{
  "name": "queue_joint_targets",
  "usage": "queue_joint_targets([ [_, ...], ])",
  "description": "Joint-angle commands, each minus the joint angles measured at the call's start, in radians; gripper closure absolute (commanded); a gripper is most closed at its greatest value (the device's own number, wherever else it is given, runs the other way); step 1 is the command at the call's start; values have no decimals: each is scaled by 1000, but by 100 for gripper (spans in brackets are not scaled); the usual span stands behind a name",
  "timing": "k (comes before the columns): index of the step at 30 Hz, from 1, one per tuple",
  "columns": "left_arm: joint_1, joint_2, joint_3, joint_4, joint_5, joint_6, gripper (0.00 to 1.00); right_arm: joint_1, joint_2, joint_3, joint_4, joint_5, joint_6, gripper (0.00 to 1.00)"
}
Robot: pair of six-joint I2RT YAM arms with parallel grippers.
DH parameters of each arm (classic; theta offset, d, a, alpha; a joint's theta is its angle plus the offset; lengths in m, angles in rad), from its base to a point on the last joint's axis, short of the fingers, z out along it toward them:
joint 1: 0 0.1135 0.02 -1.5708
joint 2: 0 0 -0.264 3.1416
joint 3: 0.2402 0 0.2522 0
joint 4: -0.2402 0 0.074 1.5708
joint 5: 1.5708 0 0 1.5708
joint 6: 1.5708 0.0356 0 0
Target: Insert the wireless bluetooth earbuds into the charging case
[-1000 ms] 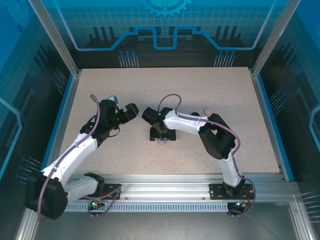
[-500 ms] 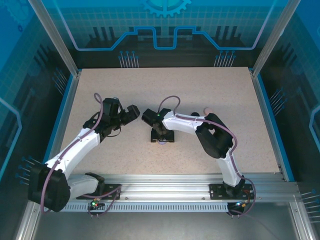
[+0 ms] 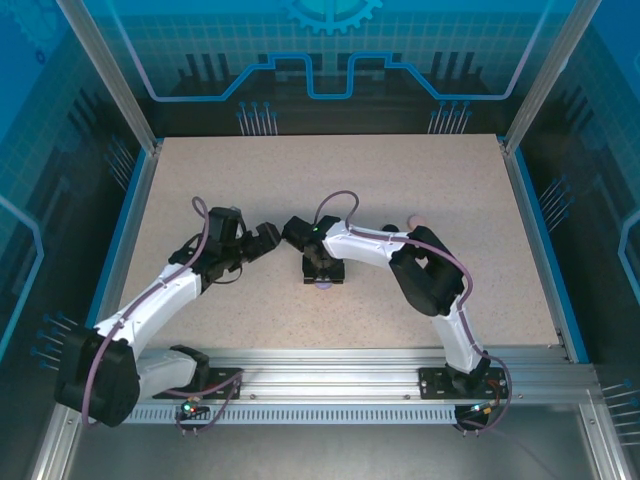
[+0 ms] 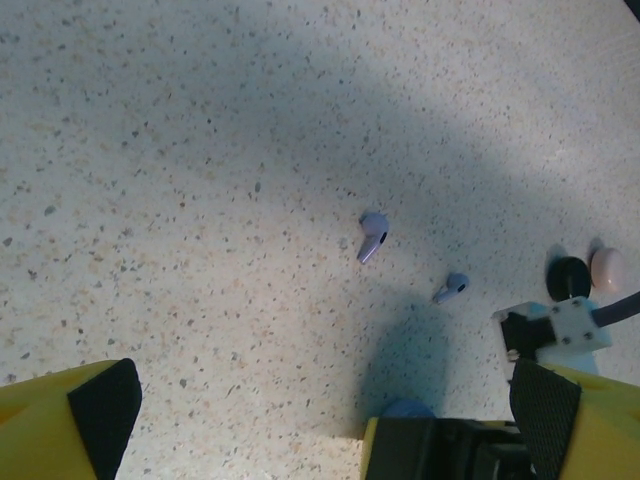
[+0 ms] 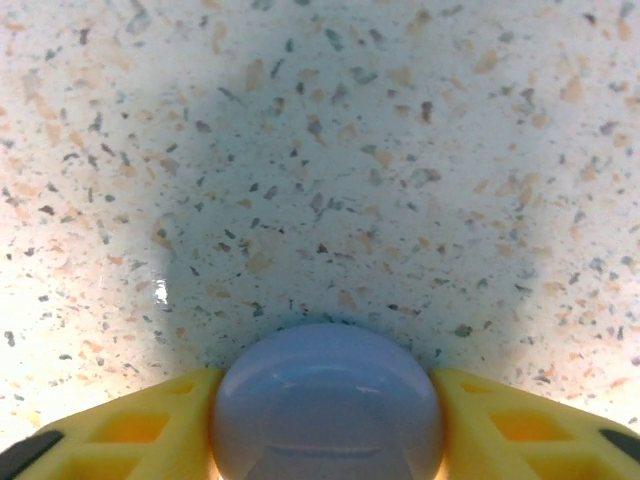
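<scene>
A speckled beige table [image 3: 420,180] spreads across the middle. Blue edge strips [image 3: 128,230] border it at 9 and 3 o'clock, an aluminium rail [image 3: 340,385] at 6, a blue gear-printed panel [image 3: 330,40] at 12.

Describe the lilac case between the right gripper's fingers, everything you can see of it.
The lilac charging case is a smooth, glossy, rounded shell, plastic by its look, with a faint curved line low on its face. It looks closed. It sits on the speckled table, near the table's middle in the top view. The right gripper flanks it, and its yellow fingers touch it, one on each side.
</scene>
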Motion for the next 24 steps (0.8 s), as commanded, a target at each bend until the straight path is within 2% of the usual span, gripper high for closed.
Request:
queue_joint_targets([
  [1, 6, -22, -19, 51, 51, 34, 1, -12, 22, -8, 12, -2, -10, 59],
  [4, 6, -21, -49, 98, 97, 37, 1, -12, -14, -19, 22, -5, -7, 64],
  [9, 6, -40, -126, 238, 164, 5, 1, -31, -119, -50, 42, 1, 26, 65],
  [17, 3, -53, -233, 540, 278, -29, 1, -164, -283, -123, 131, -63, 149, 65],
  [24, -25, 27, -275, 794, 299, -45, 1, -240, -313, -121, 218, -150, 334, 65],
])
